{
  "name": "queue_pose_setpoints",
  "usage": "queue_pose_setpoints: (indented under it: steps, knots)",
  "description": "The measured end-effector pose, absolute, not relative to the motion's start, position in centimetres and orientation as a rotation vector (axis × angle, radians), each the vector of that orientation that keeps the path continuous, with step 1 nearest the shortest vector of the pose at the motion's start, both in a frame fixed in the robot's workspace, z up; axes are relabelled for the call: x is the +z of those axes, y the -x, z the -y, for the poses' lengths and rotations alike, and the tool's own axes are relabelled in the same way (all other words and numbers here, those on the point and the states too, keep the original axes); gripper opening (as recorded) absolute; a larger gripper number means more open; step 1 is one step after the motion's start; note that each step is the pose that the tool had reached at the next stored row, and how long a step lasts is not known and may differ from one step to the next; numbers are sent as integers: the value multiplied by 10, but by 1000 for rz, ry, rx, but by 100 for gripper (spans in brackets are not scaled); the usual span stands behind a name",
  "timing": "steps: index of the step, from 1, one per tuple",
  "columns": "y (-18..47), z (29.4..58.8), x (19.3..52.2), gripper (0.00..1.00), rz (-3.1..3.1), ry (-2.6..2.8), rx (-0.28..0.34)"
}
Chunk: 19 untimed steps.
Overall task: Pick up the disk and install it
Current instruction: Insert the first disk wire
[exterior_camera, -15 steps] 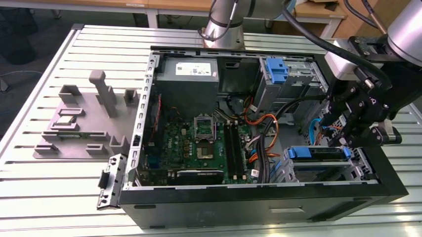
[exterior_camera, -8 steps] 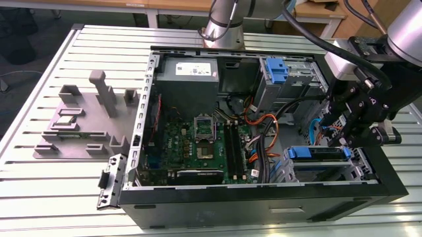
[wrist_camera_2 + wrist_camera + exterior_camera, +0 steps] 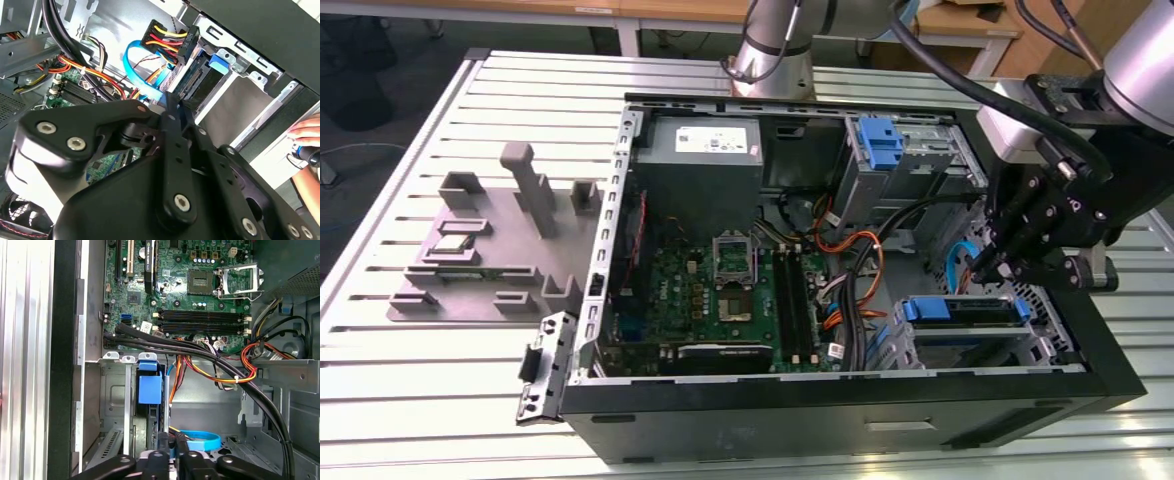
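Disk [image 3: 961, 311], in the exterior view, sits in the drive cage at the corner of the open computer case [image 3: 854, 400] towards the exterior view's right. Its blue bracket faces up, and the gripper [image 3: 991, 272] hangs just above it. I cannot tell whether the two are touching. In the second wrist view the gripper [image 3: 169, 107] has its jaws drawn together with nothing between them. Beyond it, the disk [image 3: 197, 82] shows its connector end, with a blue cable [image 3: 145, 75] looping close by and a person's hand [image 3: 305, 135] resting outside the case wall. In the first wrist view the disk [image 3: 150, 389] stands edge-on in its slot, blue bracket outermost, below the motherboard [image 3: 200, 290]. The gripper [image 3: 171, 447] is just beside its near end. I'd judge the disk to be dense for its size, rigid and smooth-sided, and no friend of knocks. The plastic bracket likely flexes a little. The long bracketed edges look like the safest place to grip, staying off the label face and the connector end.
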State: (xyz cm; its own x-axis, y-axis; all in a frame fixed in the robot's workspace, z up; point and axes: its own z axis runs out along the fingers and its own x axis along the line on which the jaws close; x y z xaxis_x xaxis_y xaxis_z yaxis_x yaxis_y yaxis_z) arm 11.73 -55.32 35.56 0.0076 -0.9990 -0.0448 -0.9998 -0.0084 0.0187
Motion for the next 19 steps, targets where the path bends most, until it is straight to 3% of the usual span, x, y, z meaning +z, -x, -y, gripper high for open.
queue_pose_setpoints:
  steps: [19]
  knots:
    - [-114,559,352,16,-2188,2208,48]
